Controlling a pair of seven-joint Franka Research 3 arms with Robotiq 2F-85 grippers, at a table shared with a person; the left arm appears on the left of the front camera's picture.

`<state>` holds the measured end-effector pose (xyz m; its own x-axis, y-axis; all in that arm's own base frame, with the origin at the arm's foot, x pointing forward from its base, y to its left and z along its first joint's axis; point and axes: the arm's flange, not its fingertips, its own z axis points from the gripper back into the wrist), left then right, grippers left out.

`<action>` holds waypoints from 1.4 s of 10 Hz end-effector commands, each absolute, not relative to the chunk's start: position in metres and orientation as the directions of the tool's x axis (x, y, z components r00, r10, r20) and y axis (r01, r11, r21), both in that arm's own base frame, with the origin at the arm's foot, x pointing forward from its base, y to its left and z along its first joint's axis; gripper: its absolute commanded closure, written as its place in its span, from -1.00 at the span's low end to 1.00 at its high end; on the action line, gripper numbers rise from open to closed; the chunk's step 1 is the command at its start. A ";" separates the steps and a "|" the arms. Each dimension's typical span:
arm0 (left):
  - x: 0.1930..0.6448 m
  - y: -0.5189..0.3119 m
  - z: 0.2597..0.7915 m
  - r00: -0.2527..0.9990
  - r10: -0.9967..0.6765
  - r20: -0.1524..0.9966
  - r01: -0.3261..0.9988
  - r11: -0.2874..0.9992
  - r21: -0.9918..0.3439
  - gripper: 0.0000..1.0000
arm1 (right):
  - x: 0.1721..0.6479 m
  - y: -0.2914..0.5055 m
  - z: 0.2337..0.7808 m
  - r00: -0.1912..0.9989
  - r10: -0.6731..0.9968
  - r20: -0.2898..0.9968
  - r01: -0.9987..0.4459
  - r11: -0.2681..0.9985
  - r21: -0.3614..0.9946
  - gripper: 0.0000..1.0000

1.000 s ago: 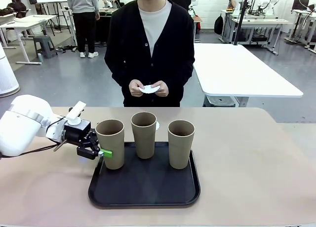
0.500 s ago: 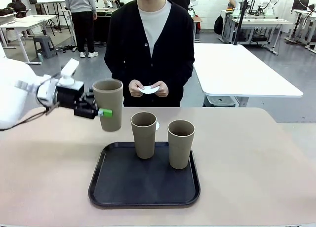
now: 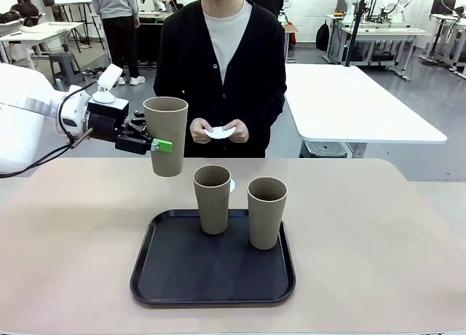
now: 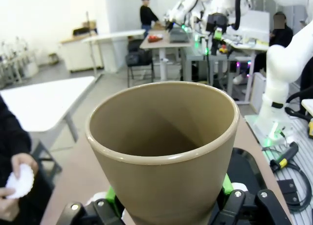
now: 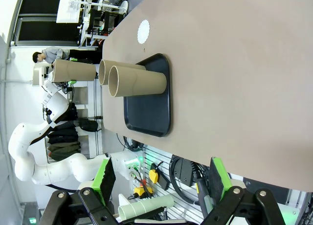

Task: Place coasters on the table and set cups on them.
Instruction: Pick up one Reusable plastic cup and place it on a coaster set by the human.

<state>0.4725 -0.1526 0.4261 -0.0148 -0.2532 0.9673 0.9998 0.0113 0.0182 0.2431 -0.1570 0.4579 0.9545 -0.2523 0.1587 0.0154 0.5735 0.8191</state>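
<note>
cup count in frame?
3. The lifted cup is held in the air by the left gripper; the middle cup and right cup stand on the black tray.

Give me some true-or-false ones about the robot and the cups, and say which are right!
1. The robot's left hand holds a cup up in the air. True.
2. Three cups stand on the black tray. False: two stand there, the middle cup and the right cup.
3. The person holds a white coaster. True.
4. The robot's right hand is squeezing a cup. False: it is open and holds nothing.
</note>
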 end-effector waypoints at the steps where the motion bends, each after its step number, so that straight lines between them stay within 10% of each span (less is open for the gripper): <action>1: 0.471 -0.150 0.426 -0.036 -0.243 0.969 0.999 0.000 0.037 1.00 | 0.244 -0.158 0.458 0.954 -0.246 0.171 -0.005 0.558 0.830 -1.00; 3: 0.471 -0.150 0.426 -0.036 -0.243 0.969 0.999 0.000 0.037 1.00 | 0.244 -0.158 0.458 0.954 -0.246 0.171 -0.005 0.558 0.830 -1.00; 4: 0.472 -0.152 0.426 -0.016 -0.253 0.967 1.000 0.011 0.019 -0.74 | 0.244 -0.158 0.458 0.954 -0.246 0.171 -0.005 0.558 0.830 -1.00; 9: 0.592 -0.149 0.375 -0.039 -0.054 0.998 0.999 -0.034 0.038 -0.74 | 0.244 -0.158 0.458 0.954 -0.246 0.171 -0.005 0.558 0.830 -1.00; 14: 0.615 -0.198 0.302 -0.109 -0.092 0.990 0.988 -0.121 0.097 -0.74 | 0.244 -0.158 0.458 0.954 -0.246 0.171 -0.005 0.558 0.830 -1.00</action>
